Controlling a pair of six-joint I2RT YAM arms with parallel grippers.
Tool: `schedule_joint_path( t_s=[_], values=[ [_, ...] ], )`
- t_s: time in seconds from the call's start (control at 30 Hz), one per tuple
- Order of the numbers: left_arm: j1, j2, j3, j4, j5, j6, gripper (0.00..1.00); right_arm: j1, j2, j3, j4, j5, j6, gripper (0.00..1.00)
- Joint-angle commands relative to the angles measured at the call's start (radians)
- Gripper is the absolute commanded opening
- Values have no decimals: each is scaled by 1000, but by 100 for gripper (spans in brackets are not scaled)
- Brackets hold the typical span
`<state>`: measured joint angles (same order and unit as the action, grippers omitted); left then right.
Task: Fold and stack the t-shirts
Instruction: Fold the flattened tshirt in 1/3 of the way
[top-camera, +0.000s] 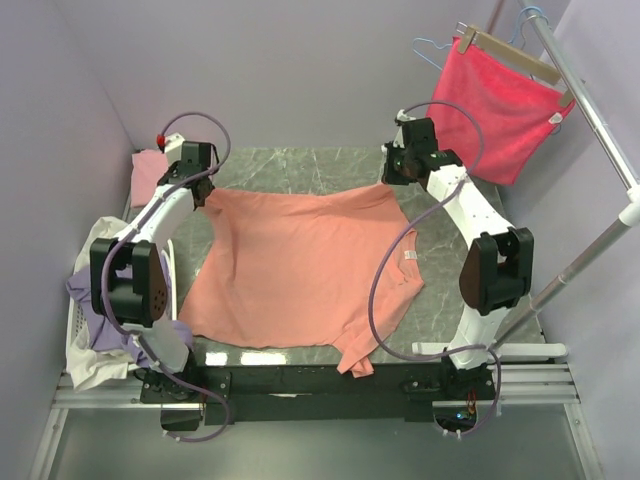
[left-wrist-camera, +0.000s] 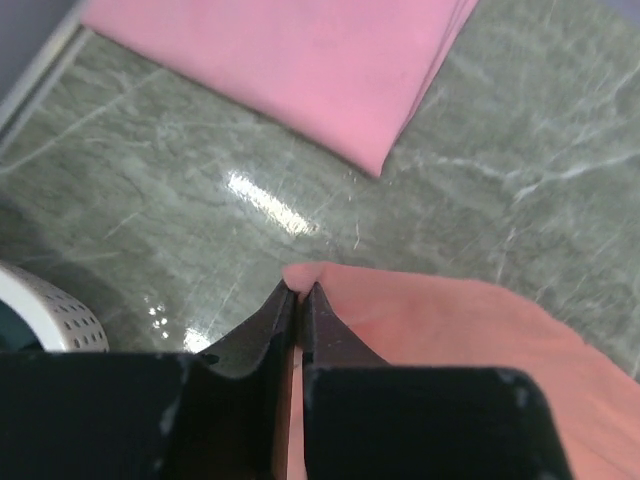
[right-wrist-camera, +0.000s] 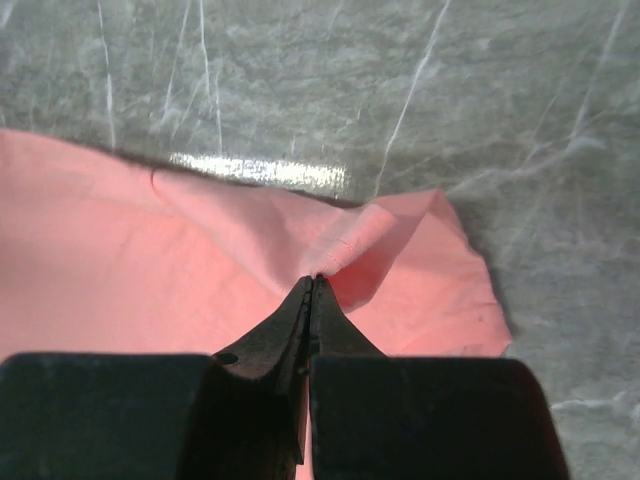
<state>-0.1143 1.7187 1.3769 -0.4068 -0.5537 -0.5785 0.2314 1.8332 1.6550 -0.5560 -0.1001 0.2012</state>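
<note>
Top view: salmon-orange t-shirt (top-camera: 300, 270) is spread out mid-table (top-camera: 300, 165), its far edge held up off the table. Left gripper (top-camera: 205, 192) and right gripper (top-camera: 392, 172) each sit on a far corner of it. Folded light pink t-shirt (top-camera: 150, 172) at far left.
Left wrist: jaws all but closed, salmon fabric pinched between them, pink shirt beyond, apart.
Right wrist: jaws clamped on a puckered fold near the shirt's corner.
</note>
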Motion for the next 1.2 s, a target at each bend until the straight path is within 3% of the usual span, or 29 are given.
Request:
schedule_joint_path(
  t_s=[0.0, 0.07, 0.13, 0.23, 0.3, 0.4, 0.47, 0.53, 0.57, 0.7, 0.87, 1.03, 1.17],
  values=[
    [64, 4, -30, 176, 188, 66, 9, 3, -40, -6, 90, 74, 6, 0],
    [106, 31, 2, 264, 372, 106, 9, 5, 3, 61, 59, 82, 6, 0],
    [113, 129, 138, 267, 519, 149, 7, 5, 30, 104, 27, 71, 9, 0],
    [113, 293, 362, 166, 600, 190, 1, 5, 51, 126, 39, 57, 18, 0],
    [139, 358, 422, 166, 696, 197, 1, 3, 44, 112, 48, 36, 18, 0],
    [140, 364, 383, 212, 785, 192, 2, 5, 12, 63, 60, 28, 15, 0],
    [139, 349, 344, 209, 784, 177, 6, 6, -14, 20, 53, 13, 7, 0],
    [140, 337, 301, 183, 732, 175, 18, 6, -20, -9, 62, -1, 6, 0],
    [140, 322, 283, 175, 710, 166, 1, 6, -14, -18, 62, 8, 10, 0],
    [142, 219, 118, 281, 609, 150, 1, 3, 18, 2, 47, -6, 15, 0],
    [142, 187, 126, 246, 611, 144, 1, 17, -34, -67, 57, -9, 27, 0],
    [142, 139, 39, 272, 594, 120, 1, 32, -124, -147, 38, -18, 52, 0],
    [140, 108, -9, 257, 447, 109, 1, 57, -193, -263, 19, 63, 72, 0]
  ],
)
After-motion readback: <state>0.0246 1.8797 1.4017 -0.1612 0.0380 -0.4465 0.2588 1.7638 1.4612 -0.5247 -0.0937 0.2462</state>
